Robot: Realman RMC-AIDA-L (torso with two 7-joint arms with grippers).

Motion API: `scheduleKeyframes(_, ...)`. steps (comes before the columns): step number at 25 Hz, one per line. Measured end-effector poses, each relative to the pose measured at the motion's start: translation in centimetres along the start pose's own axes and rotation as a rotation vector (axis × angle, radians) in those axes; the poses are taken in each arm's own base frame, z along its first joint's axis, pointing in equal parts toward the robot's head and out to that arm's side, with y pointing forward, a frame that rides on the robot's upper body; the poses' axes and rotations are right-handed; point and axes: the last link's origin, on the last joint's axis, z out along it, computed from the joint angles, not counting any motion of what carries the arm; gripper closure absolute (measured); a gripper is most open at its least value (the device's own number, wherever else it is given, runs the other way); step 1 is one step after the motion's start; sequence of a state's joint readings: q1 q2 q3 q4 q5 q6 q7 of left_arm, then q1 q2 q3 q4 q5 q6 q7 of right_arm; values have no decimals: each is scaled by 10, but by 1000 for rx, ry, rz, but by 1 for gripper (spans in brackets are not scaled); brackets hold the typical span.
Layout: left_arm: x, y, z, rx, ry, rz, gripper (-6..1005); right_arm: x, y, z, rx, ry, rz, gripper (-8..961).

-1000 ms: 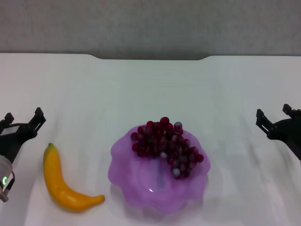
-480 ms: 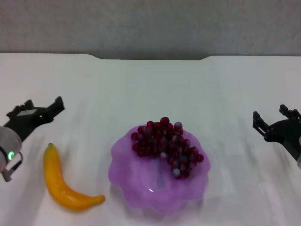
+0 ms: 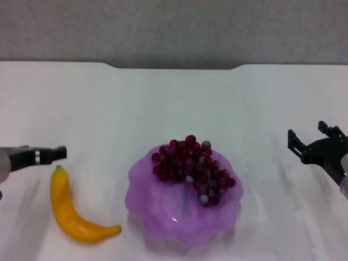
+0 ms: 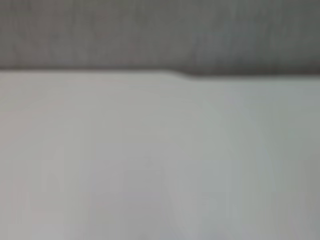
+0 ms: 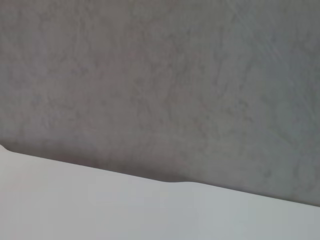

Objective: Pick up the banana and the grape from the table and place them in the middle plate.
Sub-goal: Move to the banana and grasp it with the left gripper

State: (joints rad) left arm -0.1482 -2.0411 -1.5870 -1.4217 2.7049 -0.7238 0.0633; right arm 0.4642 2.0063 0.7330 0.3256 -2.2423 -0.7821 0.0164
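Left claw (image 3: pixel 54 153): at the left edge of the frame, seen side-on, hanging just above the top tip of the banana; I cannot tell if its fingers are apart or together.
Banana (image 3: pixel 73 209): lower left of the frame, lying flat on the white surface (image 3: pixel 179 103), curved, apart from the plate.
Purple plate (image 3: pixel 157 209): lower centre of the frame, with wavy rim, on the surface.
Grape bunch (image 3: pixel 193 168): already inside the plate, in its upper right part.
Right claw (image 3: pixel 311 137): at the right edge, middle height, fingers spread apart and holding nothing, well away from the plate.
Step in hand: the grape part looks finished; the left arm seems to be approaching the banana.
Next move: I judge the left claw must go down over the middle of the banana, across its body, with fingers wide enough, then close and lift it to the plate.
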Motion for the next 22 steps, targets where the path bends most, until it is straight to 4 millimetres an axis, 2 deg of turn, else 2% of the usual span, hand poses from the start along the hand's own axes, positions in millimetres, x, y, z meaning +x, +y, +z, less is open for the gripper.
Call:
scheduleKeyframes(7,-2,18,4,60,-188,30,114,0,1,1,-3,4,-18,155)
scheduleKeyframes(12,-11,19,3,68,-239,1,114,-3,5,3,-11,-3,-30,155)
scheduleKeyframes(22,-16,25,8,65,-254,-23,115,-2,4,2,-8,-1,-29,155)
